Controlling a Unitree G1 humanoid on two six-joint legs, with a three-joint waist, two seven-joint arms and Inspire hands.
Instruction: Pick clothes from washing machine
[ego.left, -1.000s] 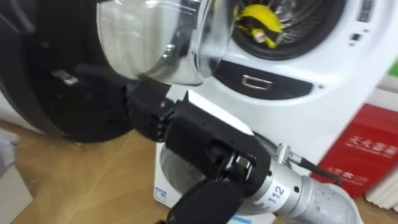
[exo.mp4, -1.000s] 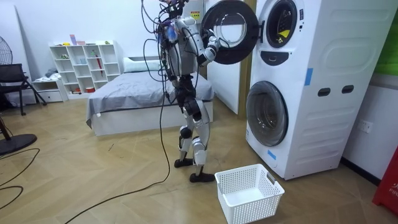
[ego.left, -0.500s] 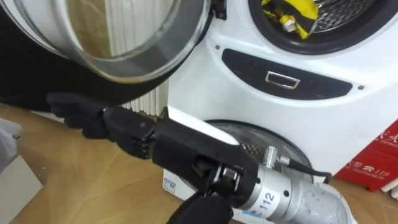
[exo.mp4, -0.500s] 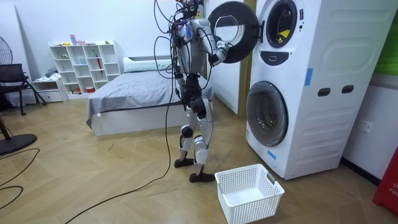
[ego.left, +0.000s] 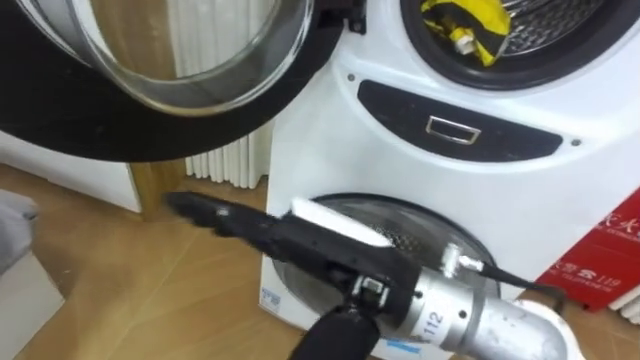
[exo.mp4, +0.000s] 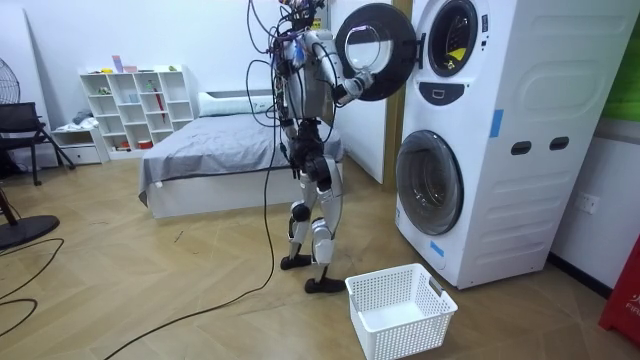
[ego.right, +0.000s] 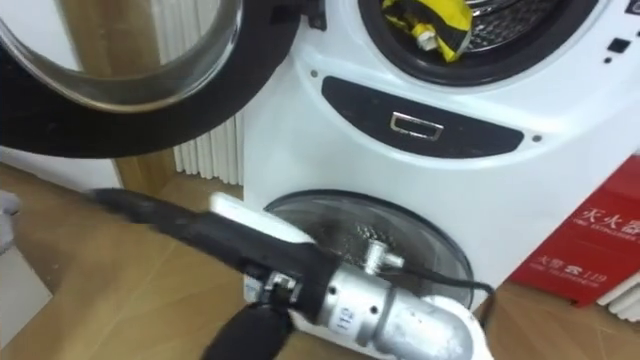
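A yellow cloth (ego.left: 462, 22) lies in the drum of the upper washing machine (ego.left: 460, 130), whose round door (ego.left: 190, 50) stands swung open to the left. My right hand (ego.left: 225, 214) reaches leftwards below that door, well below and left of the cloth. It is open, its fingers straight and seen edge-on, and it holds nothing. In the room view I stand facing the stacked machines, with this hand (exo.mp4: 352, 86) by the open door (exo.mp4: 375, 50).
The lower machine's shut door (ego.left: 400, 230) is right behind my forearm. A red box (ego.left: 615, 260) stands at the right and a white radiator (ego.left: 225, 160) under the open door. A white basket (exo.mp4: 400, 308) sits on the wood floor by my feet.
My right hand has left the door's glass, dropped lower and stretched its curled fingers out straight to the left. The door has swung wider open. My view has shifted.
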